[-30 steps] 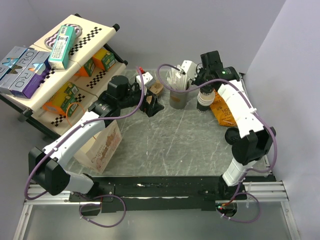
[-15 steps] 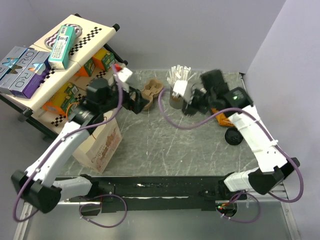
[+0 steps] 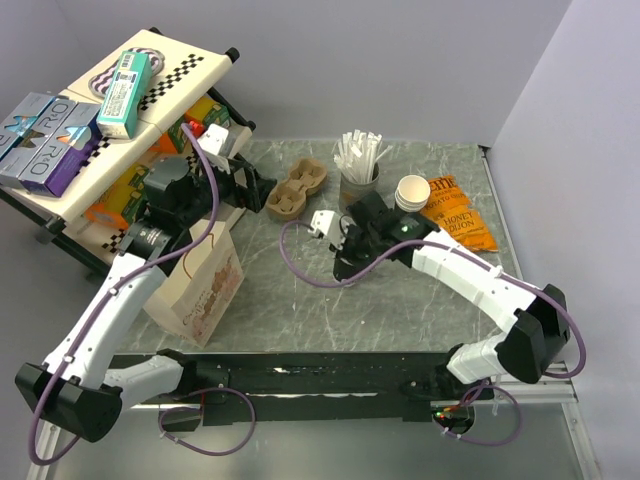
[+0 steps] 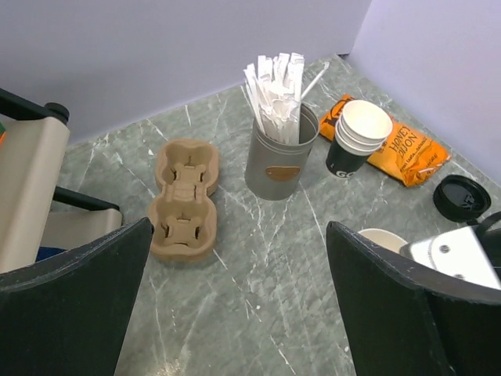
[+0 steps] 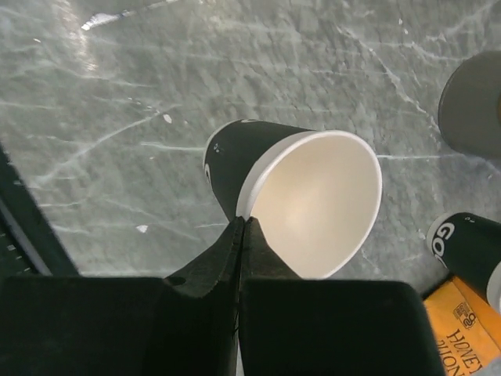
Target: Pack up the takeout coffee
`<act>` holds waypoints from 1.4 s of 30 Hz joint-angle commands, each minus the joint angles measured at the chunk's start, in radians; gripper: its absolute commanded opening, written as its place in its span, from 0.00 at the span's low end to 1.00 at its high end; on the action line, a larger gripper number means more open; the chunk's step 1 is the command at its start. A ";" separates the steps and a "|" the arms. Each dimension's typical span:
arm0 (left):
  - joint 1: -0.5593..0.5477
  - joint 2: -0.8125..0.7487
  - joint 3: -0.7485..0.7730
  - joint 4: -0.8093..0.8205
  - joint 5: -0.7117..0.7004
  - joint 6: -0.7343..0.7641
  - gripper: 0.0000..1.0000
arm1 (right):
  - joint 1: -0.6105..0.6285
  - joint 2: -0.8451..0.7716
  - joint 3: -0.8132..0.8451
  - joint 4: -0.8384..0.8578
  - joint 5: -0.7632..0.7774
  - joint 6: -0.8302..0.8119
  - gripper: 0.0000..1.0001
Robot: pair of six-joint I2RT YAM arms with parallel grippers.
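My right gripper (image 5: 244, 223) is shut on the rim of an open dark paper cup (image 5: 313, 200) with a white inside and no lid, held tilted just above the table's middle (image 3: 352, 240). Its rim also shows in the left wrist view (image 4: 381, 237). No lidded coffee cup is in view. A loose black lid (image 4: 462, 197) lies at the right. The stack of white-rimmed cups (image 3: 412, 192) stands at the back. My left gripper (image 4: 239, 298) is open and empty, above the table left of the brown pulp cup carrier (image 3: 295, 187).
A metal tin of wrapped straws (image 3: 358, 180) stands beside the cup stack. An orange snack bag (image 3: 455, 215) lies at the back right. A brown paper bag (image 3: 200, 285) stands at the left under my left arm. A shelf of boxes (image 3: 100, 120) fills the far left.
My right gripper has left the cup stack and come to the table's middle with one cup in it. My left gripper has drawn back left, away from the carrier.
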State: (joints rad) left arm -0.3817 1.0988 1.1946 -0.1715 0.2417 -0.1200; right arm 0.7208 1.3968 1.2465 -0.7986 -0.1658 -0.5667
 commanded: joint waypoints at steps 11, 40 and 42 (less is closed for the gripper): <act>0.001 -0.031 -0.009 0.049 0.042 0.013 0.99 | 0.094 -0.041 -0.202 0.309 0.127 -0.154 0.00; -0.003 0.045 0.011 0.059 0.211 0.054 0.99 | -0.309 -0.153 0.031 -0.218 -0.297 -0.093 0.49; -0.017 0.049 0.013 0.058 0.234 0.063 1.00 | -0.383 -0.176 -0.005 -0.223 -0.293 -0.053 0.53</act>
State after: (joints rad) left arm -0.3824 1.1389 1.1820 -0.1459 0.3878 -0.0807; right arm 0.4881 1.2652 1.2747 -0.9230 -0.4084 -0.6964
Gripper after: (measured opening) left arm 0.995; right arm 0.503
